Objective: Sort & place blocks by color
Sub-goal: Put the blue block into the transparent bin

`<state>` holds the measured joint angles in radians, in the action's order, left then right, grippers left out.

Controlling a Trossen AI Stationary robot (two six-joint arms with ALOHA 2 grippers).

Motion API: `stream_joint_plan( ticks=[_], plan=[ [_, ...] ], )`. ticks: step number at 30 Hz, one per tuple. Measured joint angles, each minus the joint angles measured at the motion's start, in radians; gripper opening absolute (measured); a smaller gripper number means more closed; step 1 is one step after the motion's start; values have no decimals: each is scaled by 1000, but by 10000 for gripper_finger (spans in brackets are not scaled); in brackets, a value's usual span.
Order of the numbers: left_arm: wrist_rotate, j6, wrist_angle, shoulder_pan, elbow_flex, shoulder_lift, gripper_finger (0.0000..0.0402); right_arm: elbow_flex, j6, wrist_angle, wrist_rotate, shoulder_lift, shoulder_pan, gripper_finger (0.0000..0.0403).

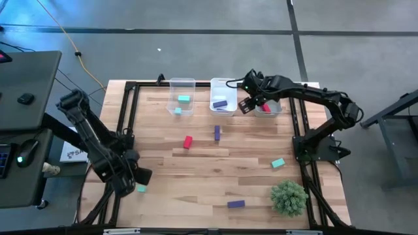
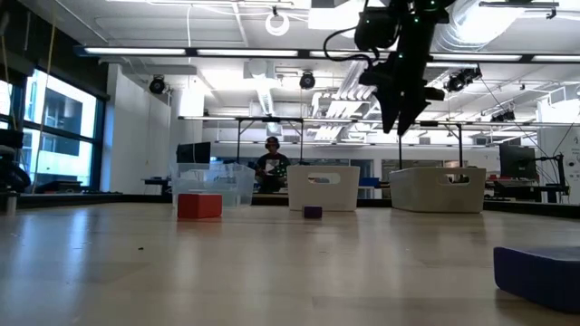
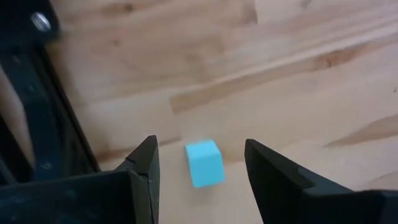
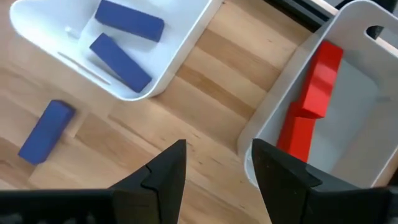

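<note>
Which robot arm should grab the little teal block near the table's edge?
The left one. Its open claw already hangs above the teal block. The right claw is far off, above the bins.

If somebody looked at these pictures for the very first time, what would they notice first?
Probably the right gripper, hanging open and empty high at the far side of the table, by the bin with red blocks and the bin with purple blocks. Next, the left gripper, open above a teal block at the table's near left edge. The fuzzy green plant ball sits at the near right corner.
</note>
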<state>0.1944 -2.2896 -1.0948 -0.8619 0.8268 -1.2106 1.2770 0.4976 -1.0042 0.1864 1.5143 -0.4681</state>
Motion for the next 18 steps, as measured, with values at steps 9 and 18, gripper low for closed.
stream_joint_plan(
  ticks=[9, 18],
  plan=[
    [-26, -11, 153, -29, 0, -159, 154, -1, 0, -1, 0, 0, 41, 171],
    [-62, -12, 218, -29, 0, -239, 154, -1, 0, -2, 0, 0, 69, 171]
  ],
)
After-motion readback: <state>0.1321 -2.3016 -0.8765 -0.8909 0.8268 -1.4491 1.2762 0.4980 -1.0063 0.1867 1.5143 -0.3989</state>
